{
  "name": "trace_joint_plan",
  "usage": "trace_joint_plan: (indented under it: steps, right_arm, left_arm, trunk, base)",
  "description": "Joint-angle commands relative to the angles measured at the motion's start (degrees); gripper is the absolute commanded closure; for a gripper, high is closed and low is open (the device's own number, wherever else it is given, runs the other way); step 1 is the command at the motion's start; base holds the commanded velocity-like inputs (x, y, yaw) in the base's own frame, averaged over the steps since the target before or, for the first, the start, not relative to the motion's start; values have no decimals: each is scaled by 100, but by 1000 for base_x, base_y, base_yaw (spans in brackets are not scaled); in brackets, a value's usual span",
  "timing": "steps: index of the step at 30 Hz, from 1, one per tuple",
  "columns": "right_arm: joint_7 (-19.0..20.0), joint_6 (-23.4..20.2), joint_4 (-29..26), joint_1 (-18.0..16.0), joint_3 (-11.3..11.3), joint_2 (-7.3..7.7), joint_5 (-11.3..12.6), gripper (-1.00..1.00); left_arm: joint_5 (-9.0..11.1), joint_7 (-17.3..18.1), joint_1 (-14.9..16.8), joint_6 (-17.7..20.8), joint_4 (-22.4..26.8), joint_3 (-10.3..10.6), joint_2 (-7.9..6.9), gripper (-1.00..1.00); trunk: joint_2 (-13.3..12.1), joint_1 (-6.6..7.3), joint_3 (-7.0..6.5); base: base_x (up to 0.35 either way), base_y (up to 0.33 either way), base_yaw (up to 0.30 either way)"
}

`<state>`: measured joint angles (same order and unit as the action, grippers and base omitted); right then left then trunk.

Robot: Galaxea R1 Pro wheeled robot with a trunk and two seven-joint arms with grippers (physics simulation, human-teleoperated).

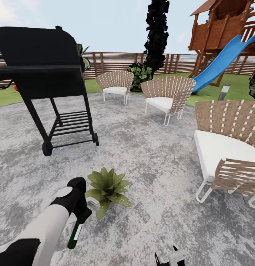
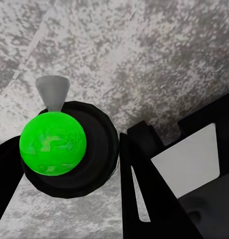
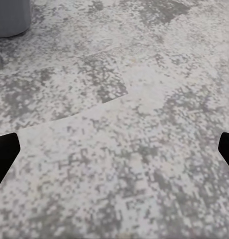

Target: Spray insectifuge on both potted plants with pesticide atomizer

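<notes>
Here the left gripper, clamped on the pesticide atomizer, hangs just left of a potted plant; right gripper fingers spread apart.

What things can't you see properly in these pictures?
- Spray bottle: head view, its top is hidden by the left claw holding it.
- Plant's pot: head view, mostly covered by its leaves.
- Right claw: head view, cut off by the bottom edge; in the right wrist view just two dark tips at the sides, set wide apart.
- Grey pot: right wrist view, cut off by the top corner.
- Grill: head view, its left side is cut off.
</notes>
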<state>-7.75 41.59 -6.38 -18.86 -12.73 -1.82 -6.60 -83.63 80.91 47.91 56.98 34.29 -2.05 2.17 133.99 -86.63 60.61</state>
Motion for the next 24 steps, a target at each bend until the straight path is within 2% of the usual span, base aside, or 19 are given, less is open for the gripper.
trace_joint_plan:
  steps: [1, 4, 7, 9, 15, 20, 22, 24]
  right_arm:
    - [-60, 7, 5, -3, -10, 1, -59, -100]
    - [-60, 7, 5, -3, -13, -1, -60, -100]
    - [-60, 7, 5, -3, -18, -2, -59, -100]
    - [-60, 7, 5, -3, -19, -3, -59, -100]
    - [-60, 7, 5, -3, -19, -3, -61, -100]
    - [-66, 7, 5, -3, -15, -3, -61, -100]
    - [-68, 7, 5, -3, -11, -2, -61, -100]
    - [-69, 7, 5, -3, -11, 3, -61, -100]
  left_arm:
    - [-63, 51, -3, 56, -8, -17, 2, 100]
    - [-65, 40, -24, 52, -58, -22, -40, 100]
    - [-60, 24, -47, 45, -91, -23, -174, 100]
    - [-61, 22, -52, 42, -96, -23, -197, 100]
    - [-66, 29, -47, 50, -89, -27, -143, 100]
    - [-65, 23, -342, 44, -90, -24, -197, 100]
    - [-69, 19, -594, 42, -89, -18, -204, 100]
    - [-68, 15, -668, 42, -83, -16, -201, 100]
  trunk:
    - [2, 1, 5]
    - [2, 1, 5]
    - [2, 1, 5]
    - [2, 1, 5]
    - [2, 1, 5]
    - [2, 1, 5]
    - [2, 1, 5]
    - [2, 1, 5]
  base:
    - [0, 1, -2]
    - [0, 0, -33]
    - [0, 0, -192]
    - [62, 50, -106]
    - [141, 139, -11]
    - [7, 7, 0]
    - [0, 0, 0]
    - [0, 0, 0]
